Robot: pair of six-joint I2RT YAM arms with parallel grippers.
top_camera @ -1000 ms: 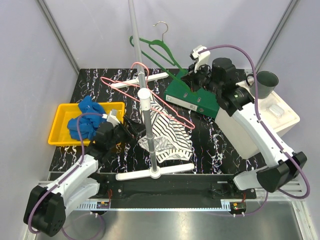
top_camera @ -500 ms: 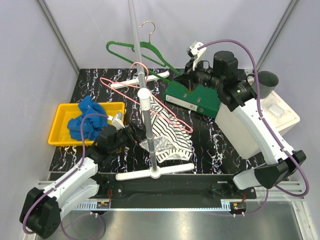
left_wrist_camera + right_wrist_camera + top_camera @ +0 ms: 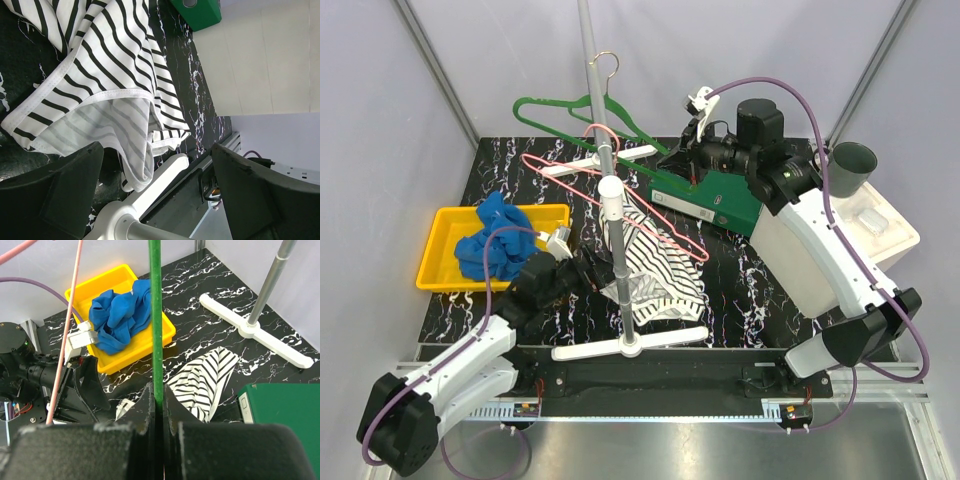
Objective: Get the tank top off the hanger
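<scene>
The black-and-white striped tank top (image 3: 658, 268) lies crumpled on the black marbled table beside the rack pole; it also shows in the left wrist view (image 3: 100, 65) and the right wrist view (image 3: 205, 377). My right gripper (image 3: 682, 158) is shut on the rod of a bare green hanger (image 3: 582, 112), held in the air with its hook by the pole. In the right wrist view the gripper (image 3: 158, 400) pinches the green hanger (image 3: 156, 315). My left gripper (image 3: 586, 272) is open and empty at the tank top's left edge, its jaws (image 3: 157, 150) spread wide.
A pink hanger (image 3: 610, 195) hangs on the white rack (image 3: 608, 190), over the tank top. The rack's base (image 3: 150, 185) lies under my left gripper. A yellow bin (image 3: 438, 232) holds blue cloth (image 3: 495, 240). A green binder (image 3: 715, 200), white box (image 3: 880, 225) and dark cup (image 3: 850, 165) stand right.
My right arm has swung the green hanger left and up, so its hook is now by the rack pole. My left gripper has edged right toward the tank top.
</scene>
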